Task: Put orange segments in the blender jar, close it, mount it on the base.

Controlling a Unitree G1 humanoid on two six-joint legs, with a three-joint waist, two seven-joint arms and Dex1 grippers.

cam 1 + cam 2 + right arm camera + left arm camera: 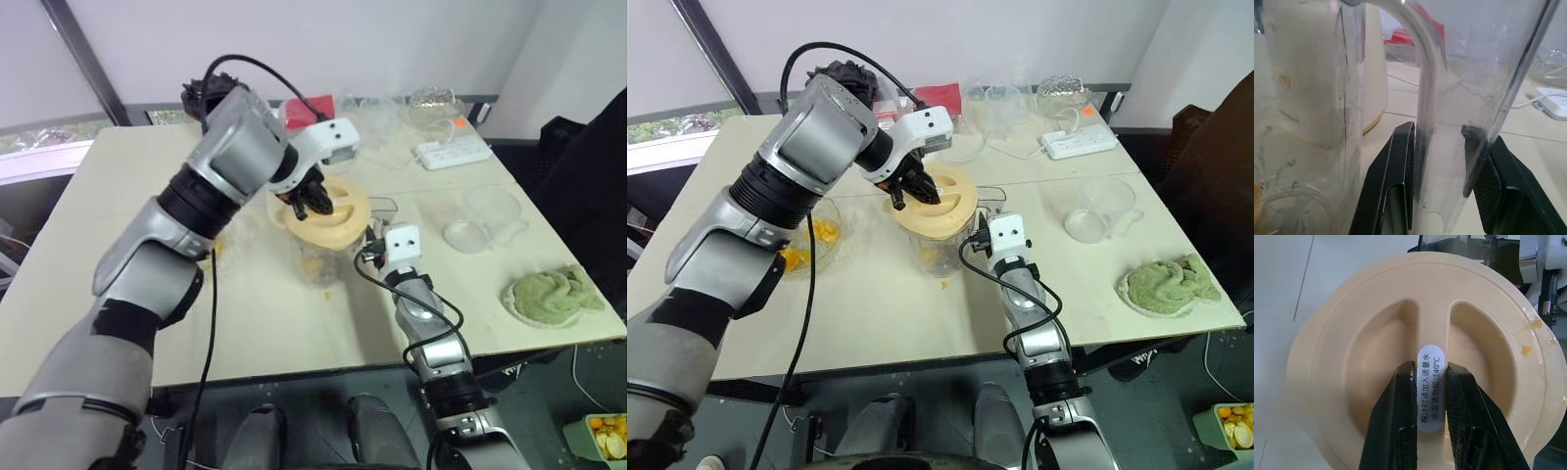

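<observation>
Head camera: a pale table [872,313] with a clear blender jar [939,259] standing near its middle. A few orange pieces [933,257] lie in the bottom of the jar. A round cream lid [958,211] sits over the jar's mouth, slightly tilted. The left gripper [911,191] reaches down onto the lid. The right gripper [991,238] is just beside the jar, at its handle side. A bowl of orange segments [818,237] stands to the robot's left, partly behind the left arm.

Left wrist camera: both black fingers [1400,401] are pinched tight on the raised ridge across the middle of the lid, either side of a small white label [1429,387].

Right wrist camera: the fingers [1400,156] are closed against both sides of the jar's clear handle [1442,127], steadying it. A cream shape [1374,73] standing on the table behind the jar may be the base, though this is unclear.

Progress, as a judgement: fruit is in and the lid is going on. Whether it is fully seated cannot be told. Mounting on the base remains.
</observation>
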